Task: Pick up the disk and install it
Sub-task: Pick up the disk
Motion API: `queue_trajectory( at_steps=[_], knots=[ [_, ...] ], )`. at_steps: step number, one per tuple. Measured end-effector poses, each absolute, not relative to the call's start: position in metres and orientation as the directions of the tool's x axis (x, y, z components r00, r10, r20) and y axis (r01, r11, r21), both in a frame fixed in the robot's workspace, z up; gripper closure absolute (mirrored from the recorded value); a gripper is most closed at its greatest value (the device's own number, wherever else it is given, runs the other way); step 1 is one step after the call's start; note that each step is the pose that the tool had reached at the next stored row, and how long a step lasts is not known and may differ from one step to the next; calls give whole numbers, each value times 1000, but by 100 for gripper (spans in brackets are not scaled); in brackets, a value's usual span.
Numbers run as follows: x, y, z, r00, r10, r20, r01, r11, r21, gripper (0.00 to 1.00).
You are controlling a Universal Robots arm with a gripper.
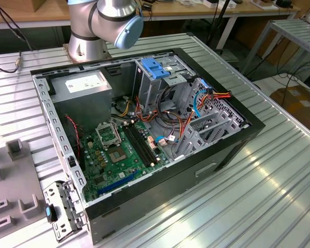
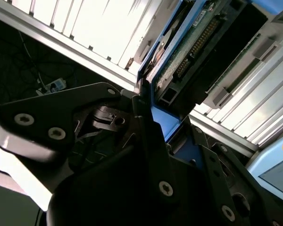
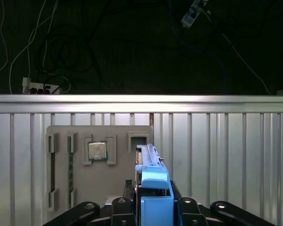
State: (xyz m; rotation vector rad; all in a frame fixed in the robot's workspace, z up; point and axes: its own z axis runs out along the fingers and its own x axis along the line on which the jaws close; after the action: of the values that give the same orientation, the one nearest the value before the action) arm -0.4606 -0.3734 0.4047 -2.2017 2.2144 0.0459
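Lab: aluminium workbench [image 1: 263, 196], opened computer case [image 1: 170, 188]

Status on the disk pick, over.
Copy: end effector shut on disk. Disk held edge-on over grey tray, not yet in the case. Nothing seen blocking it.

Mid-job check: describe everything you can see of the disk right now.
The disk is clamped from both sides by the gripper and sits edge-on in the first wrist view: a thin slab with a light-blue plastic rail and tab along its near edge. The second wrist view shows its underside, a green circuit board with a row of connector pins between blue rails. Its far end lines up with a slot in the grey tray on the ribbed table; contact there cannot be judged.
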Motion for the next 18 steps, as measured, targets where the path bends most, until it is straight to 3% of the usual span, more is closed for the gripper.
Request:
queue_trajectory(
  at_steps=[18],
  knots=[
    [-461, -373, 429, -6, -999, -39, -1000, 6, 9, 63]
  ],
)
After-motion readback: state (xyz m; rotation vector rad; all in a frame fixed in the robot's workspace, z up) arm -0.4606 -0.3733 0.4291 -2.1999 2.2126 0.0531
